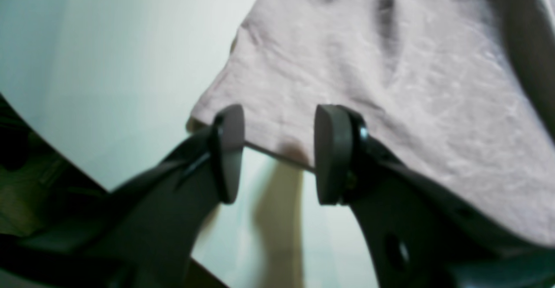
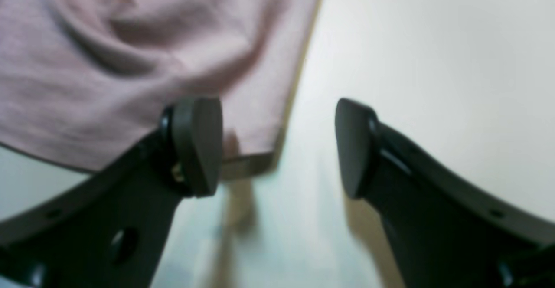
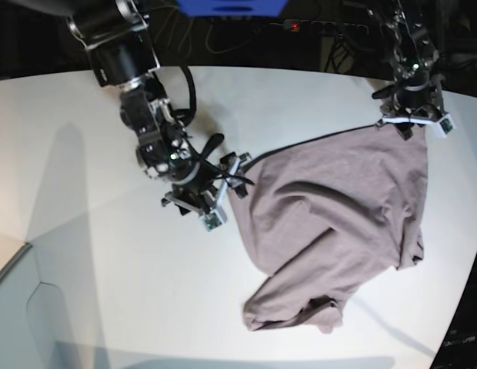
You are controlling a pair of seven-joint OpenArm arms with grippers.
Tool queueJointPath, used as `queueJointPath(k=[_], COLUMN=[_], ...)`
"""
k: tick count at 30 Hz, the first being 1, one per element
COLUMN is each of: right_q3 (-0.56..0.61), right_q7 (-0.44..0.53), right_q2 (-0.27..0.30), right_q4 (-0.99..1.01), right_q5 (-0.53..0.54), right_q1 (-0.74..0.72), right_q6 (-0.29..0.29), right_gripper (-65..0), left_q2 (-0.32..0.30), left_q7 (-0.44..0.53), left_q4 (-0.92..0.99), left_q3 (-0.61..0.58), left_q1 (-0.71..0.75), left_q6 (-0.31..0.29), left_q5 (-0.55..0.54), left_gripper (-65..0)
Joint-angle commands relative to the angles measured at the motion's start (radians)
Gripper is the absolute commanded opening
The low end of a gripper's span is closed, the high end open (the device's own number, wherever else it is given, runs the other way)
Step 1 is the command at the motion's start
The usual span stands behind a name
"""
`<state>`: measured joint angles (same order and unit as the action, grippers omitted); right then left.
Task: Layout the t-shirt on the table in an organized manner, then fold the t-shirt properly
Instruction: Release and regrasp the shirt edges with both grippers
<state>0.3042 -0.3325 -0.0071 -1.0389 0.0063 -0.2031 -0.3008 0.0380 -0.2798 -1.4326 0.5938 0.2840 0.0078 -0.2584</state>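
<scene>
Mauve t-shirt lies rumpled and half spread on the right side of the white tabletop. Left tool is part open, its pads either side of the hem edge. Right tool gapes wide at the shirt's corner, gripping nothing.

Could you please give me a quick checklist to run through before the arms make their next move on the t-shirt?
1. Left gripper jaws open, straddling the hem: ok.
2. Right gripper jaws open at a corner: ok.
3. Either gripper actually holding cloth: not ok, both open.
4. t-shirt spread flat: not ok, the near end is bunched and creased.
5. Cloth fully on the table: ok.
6. Collar located: cannot tell.
</scene>
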Motion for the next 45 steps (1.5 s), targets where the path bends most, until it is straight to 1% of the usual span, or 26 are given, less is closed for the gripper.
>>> queueJointPath(k=[1,4,6,7,8,10,13,15,18,21,23,24,26,29,32,35,37,40,43,44,45], right_q3=[-0.001,-0.001,0.0,0.0,0.002,0.002,0.002,0.002,0.003,0.003,0.013,0.034,0.089,0.215,0.313,0.347,0.347,0.346,0.344,0.343,0.343], right_q7=[0.023,0.026,0.026,0.026,0.025,0.022,0.022,0.02,0.02,0.02,0.02,0.02,0.02,0.02,0.02,0.011,-0.038,-0.106,-0.11,-0.11,-0.11], right_q2=[-0.011,-0.031,-0.041,-0.044,-0.05,-0.057,-0.073,-0.072,-0.069,-0.035,-0.027,-0.02,0.025,0.074,0.109,0.126,0.126,0.129,0.169,0.178,0.187], right_q4=[0.021,0.127,0.15,0.15,0.15,0.15,0.145,0.128,0.045,-0.103,-0.215,-0.275,-0.39,-0.496,-0.528,-0.527,-0.533,-0.545,-0.582,-0.601,-0.619], right_q5=[0.007,0.007,0.007,0.007,0.007,0.007,0.005,0.004,0.002,0.002,0.002,0.002,0.002,0.002,0.002,0.002,0.002,0.002,0.004,0.004,0.004], right_q1=[-0.042,-0.089,-0.097,-0.095,-0.094,-0.092,-0.071,-0.049,0.027,0.138,0.216,0.262,0.345,0.431,0.46,0.462,0.462,0.456,0.459,0.46,0.46], right_q6=[-0.01,-0.01,-0.011,-0.011,-0.011,-0.011,-0.011,-0.011,-0.011,-0.011,-0.011,-0.011,-0.011,-0.011,-0.011,-0.011,-0.011,-0.011,-0.011,-0.011,-0.011], right_gripper=[-23.9,-24.0,-24.1,-25.0,-27.7,-39.1,-65.0,-64.7,-65.0,-65.0,-65.0,-65.0,-65.0,-65.0,-65.0,-64.0,-57.4,-46.0,-37.3,-34.8,-32.5], left_q2=[-0.008,-0.008,-0.008,-0.008,-0.008,-0.008,-0.008,-0.01,-0.01,-0.01,-0.01,-0.01,-0.01,-0.011,-0.01,-0.008,0.015,0.041,0.106,0.119,0.119], left_q7=[0.024,0.024,0.024,0.024,0.024,0.023,0.023,0.023,0.023,0.023,0.023,0.023,0.023,0.023,0.021,0.02,0.011,-0.048,-0.082,-0.089,-0.089], left_q4=[-0.021,-0.013,-0.012,-0.01,-0.009,-0.009,0.002,0.023,0.059,0.085,0.108,0.125,0.154,0.177,0.157,0.079,-0.001,-0.138,-0.239,-0.261,-0.276], left_q3=[0.01,0.018,0.018,0.016,0.016,0.016,0.015,0.013,0.013,0.012,0.012,0.012,0.012,0.01,0.01,0.01,0.008,0.008,0.008,0.008,0.008], left_q1=[-0.002,-0.009,-0.01,-0.01,-0.013,-0.032,-0.053,-0.073,-0.102,-0.125,-0.15,-0.165,-0.196,-0.243,-0.263,-0.26,-0.223,-0.164,-0.102,-0.079,-0.059], left_q6=[0.002,0.002,0.002,0.002,0.002,0.002,0.002,0.002,0.002,0.002,0.002,0.002,0.002,0.002,0.002,-0.002,-0.004,-0.004,-0.006,-0.006,-0.006], left_q5=[0.001,0.001,0.001,0.001,0.001,0.001,0.001,0.001,0.003,0.003,0.003,0.003,0.003,0.003,0.003,0.001,0.001,0.0,0.0,0.0,0.0], left_gripper=[-39.1,-39.1,-39.0,-39.0,-39.0,-39.0,-39.0,-39.0,-39.0,-39.0,-39.0,-39.0,-39.0,-39.0,-39.0,-38.9,-38.8,-38.8,-38.6,-37.4,-35.9])
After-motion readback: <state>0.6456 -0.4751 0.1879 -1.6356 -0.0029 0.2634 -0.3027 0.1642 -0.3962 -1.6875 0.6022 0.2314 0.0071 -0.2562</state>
